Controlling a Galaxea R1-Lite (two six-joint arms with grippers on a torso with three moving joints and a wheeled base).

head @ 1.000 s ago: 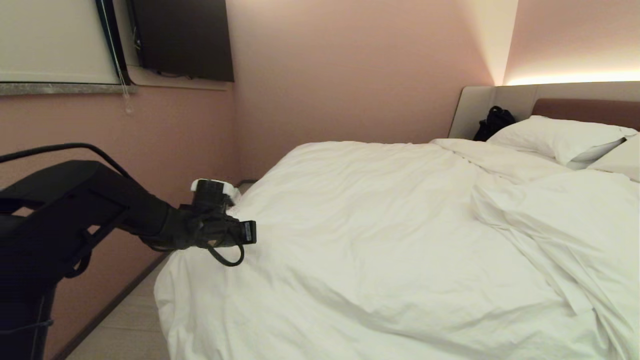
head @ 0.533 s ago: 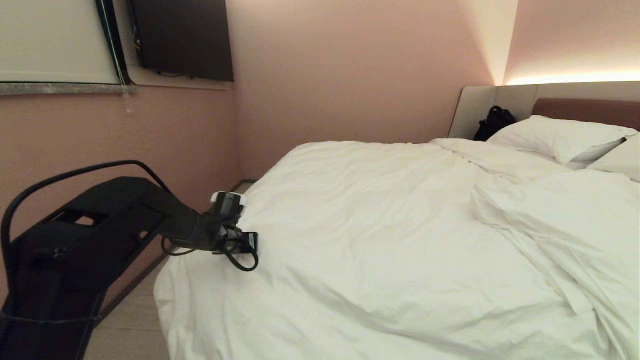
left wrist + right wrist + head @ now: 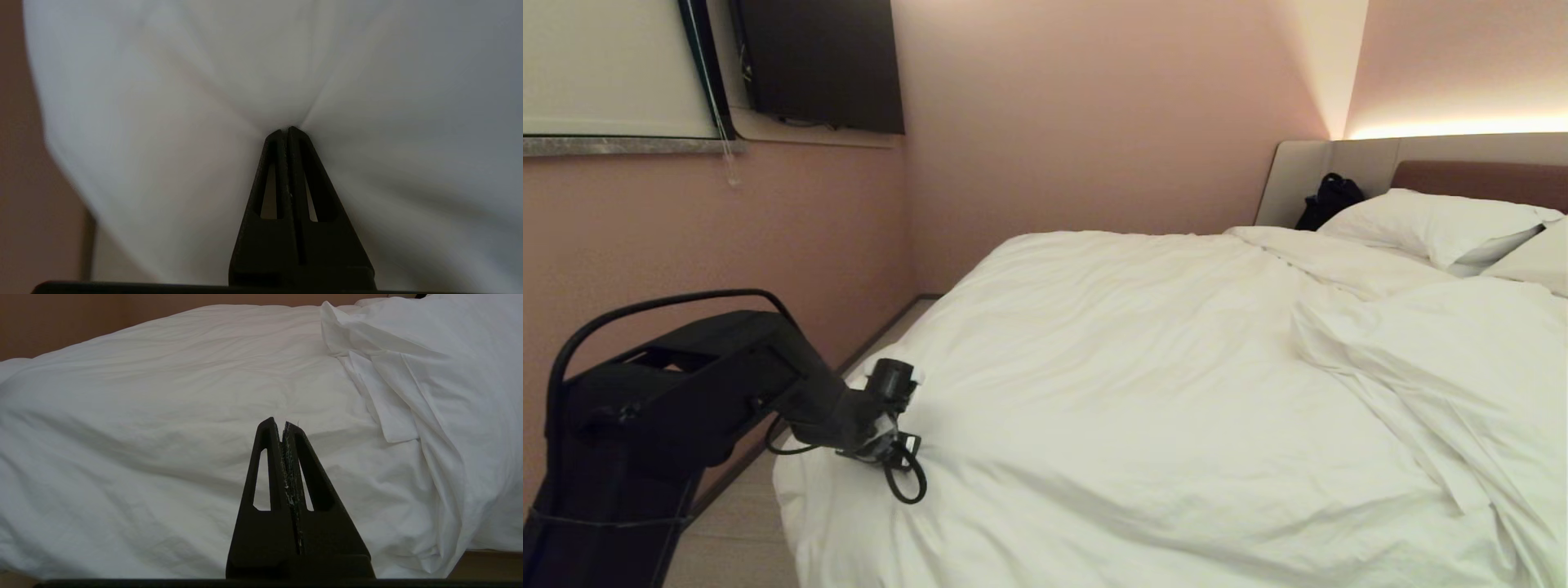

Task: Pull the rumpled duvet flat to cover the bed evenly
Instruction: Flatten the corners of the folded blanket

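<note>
Just duvet (image 3: 367,81) pinched by left end effector (image 3: 288,130)

Head cam sits high by the foot corner, looks down & across the bed (image 3: 1478,175), headboard off to the right. Left wrist cam looks past the left gripper (image 3: 288,130), v. close on the duvet (image 3: 367,102). Right wrist cam is low, level, farther back. All 3 views share the duvet's wide flat part.

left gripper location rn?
Head view, lower left: left gripper is at the duvet's near-left corner, shut on its fabric, beside the pink wall.
</note>
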